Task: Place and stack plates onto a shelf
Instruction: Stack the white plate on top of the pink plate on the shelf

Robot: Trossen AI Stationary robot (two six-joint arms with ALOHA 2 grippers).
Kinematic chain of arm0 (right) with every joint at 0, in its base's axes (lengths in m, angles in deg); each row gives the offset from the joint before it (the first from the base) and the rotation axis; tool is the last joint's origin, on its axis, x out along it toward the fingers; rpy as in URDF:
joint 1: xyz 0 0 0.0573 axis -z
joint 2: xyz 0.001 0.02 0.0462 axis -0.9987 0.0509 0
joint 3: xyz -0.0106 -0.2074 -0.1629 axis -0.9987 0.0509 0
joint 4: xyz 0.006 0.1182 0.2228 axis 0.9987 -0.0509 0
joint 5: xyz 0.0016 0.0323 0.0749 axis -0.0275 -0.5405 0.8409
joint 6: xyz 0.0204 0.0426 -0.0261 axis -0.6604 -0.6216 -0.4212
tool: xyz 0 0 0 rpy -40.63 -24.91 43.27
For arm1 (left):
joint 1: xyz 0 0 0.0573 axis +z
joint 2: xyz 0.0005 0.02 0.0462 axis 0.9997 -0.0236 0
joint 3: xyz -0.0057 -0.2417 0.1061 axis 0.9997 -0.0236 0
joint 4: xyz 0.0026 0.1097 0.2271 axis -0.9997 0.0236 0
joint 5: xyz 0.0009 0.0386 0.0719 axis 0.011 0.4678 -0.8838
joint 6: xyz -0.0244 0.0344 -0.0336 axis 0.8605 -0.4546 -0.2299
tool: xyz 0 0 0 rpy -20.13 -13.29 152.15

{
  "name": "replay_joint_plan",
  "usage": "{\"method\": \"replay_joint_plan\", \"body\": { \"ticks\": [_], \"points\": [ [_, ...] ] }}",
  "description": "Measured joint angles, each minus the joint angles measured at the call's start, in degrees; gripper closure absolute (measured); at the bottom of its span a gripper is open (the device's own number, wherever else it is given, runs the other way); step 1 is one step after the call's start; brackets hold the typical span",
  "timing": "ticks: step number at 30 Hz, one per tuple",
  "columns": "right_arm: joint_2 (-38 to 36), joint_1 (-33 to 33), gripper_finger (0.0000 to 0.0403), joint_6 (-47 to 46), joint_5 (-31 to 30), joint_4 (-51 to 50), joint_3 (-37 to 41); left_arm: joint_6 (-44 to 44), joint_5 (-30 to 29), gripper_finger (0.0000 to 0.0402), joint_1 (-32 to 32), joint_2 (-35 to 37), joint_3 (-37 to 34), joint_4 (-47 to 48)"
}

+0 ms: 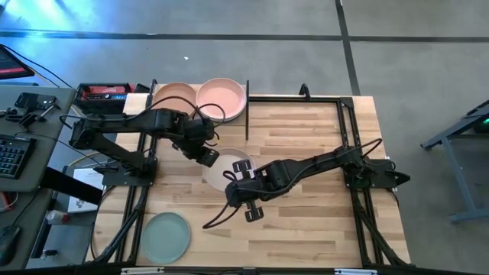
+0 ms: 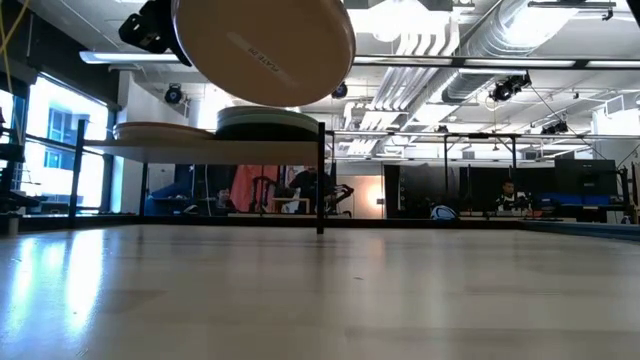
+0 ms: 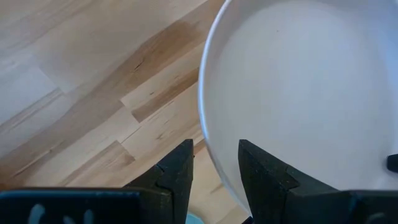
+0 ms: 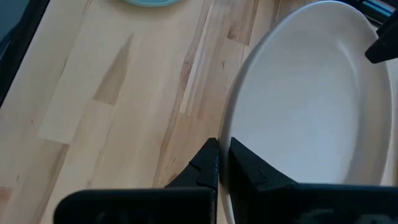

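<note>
butcher-block tabletop (image 1: 306,153) carries the job partway: a white plate (image 1: 229,169) hangs mid-table, right gripper (image 1: 246,182) pinching its rim, left gripper (image 1: 208,156) spread across the opposite edge. plates already sit on the shelf (image 1: 248,114) at the far edge; a green plate (image 1: 166,235) waits near the front-left corner.

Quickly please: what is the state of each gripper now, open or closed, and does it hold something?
Left gripper: open, fingers astride the white plate's rim.
Right gripper: shut on the white plate's rim, holding it above the table.
</note>
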Motion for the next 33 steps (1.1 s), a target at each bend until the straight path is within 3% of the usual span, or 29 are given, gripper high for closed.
{"method": "replay_joint_plan", "body": {
  "ticks": [4,17,33],
  "points": [
    [0.0,0.0,0.0403,0.0,0.0,0.1,0.0,-0.1,0.0,0.0298,0.0,0.0,0.0,0.0],
    [0.0,-0.3,0.0403,0.0,-2.6,0.9,0.0,-2.9,0.4,0.0387,0.1,0.0,0.0,-0.3],
    [0.0,-0.3,0.0402,-2.6,-2.5,0.8,0.0,-5.7,-0.1,0.0399,0.1,0.0,0.0,0.0]
  ]
}}
